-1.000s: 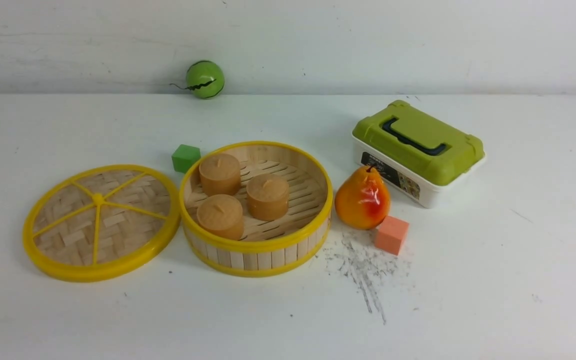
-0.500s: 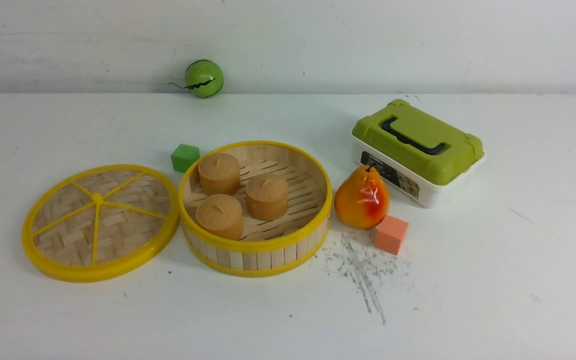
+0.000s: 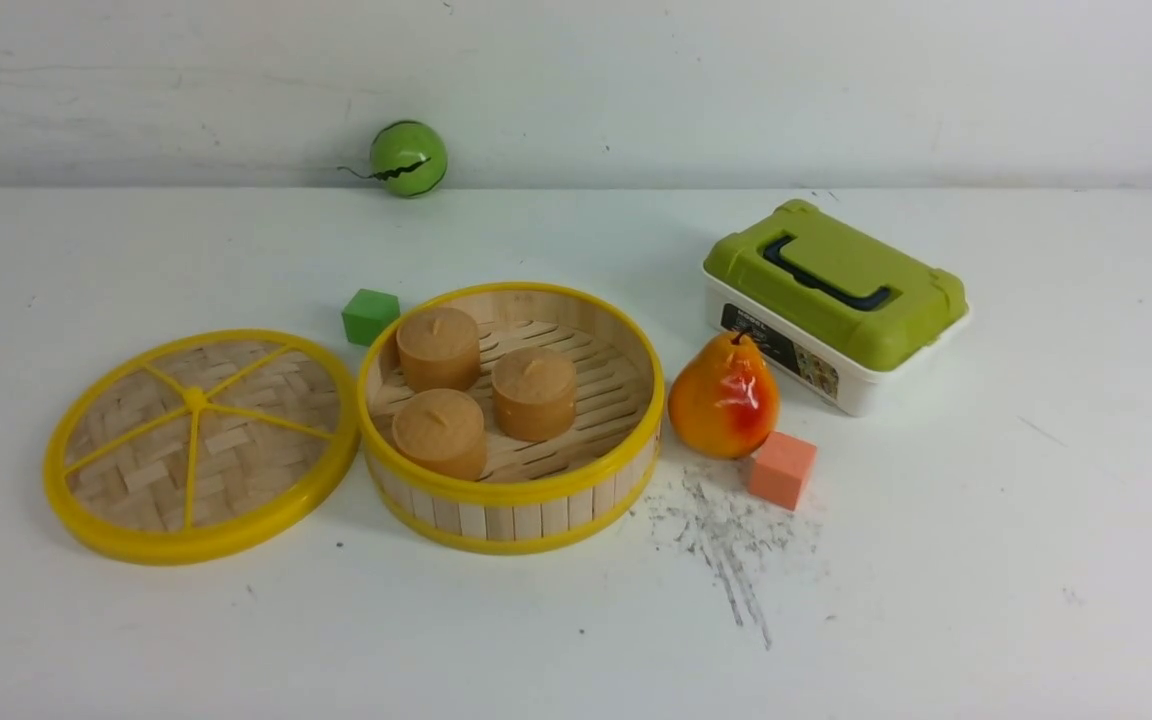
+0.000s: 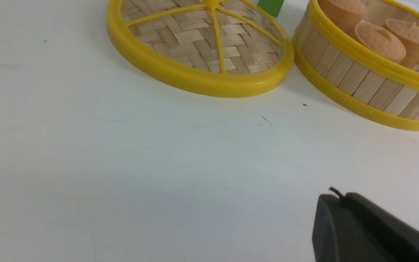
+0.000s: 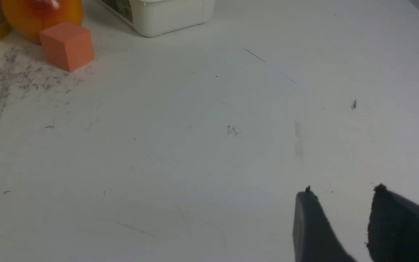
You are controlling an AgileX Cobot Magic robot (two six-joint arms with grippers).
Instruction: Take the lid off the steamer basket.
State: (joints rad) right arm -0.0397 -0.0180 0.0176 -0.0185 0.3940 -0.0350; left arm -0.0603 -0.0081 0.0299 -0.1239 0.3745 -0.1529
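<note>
The lid (image 3: pixel 198 444), a woven bamboo disc with a yellow rim and spokes, lies flat on the white table, to the left of the steamer basket (image 3: pixel 514 505) and touching its rim. The basket is uncovered and holds three tan buns (image 3: pixel 534 392). In the left wrist view, the lid (image 4: pixel 198 40) and basket (image 4: pixel 362 83) lie beyond my left gripper (image 4: pixel 340 196), which is shut, empty and over bare table. My right gripper (image 5: pixel 342 191) is open and empty over bare table, well away from both. Neither gripper shows in the front view.
A green cube (image 3: pixel 370 315) sits behind the basket. A pear (image 3: pixel 724 398) and an orange cube (image 3: pixel 782 469) sit to its right. A white box with a green lid (image 3: pixel 834 303) stands at the back right. A green ball (image 3: pixel 408 158) rests by the back wall.
</note>
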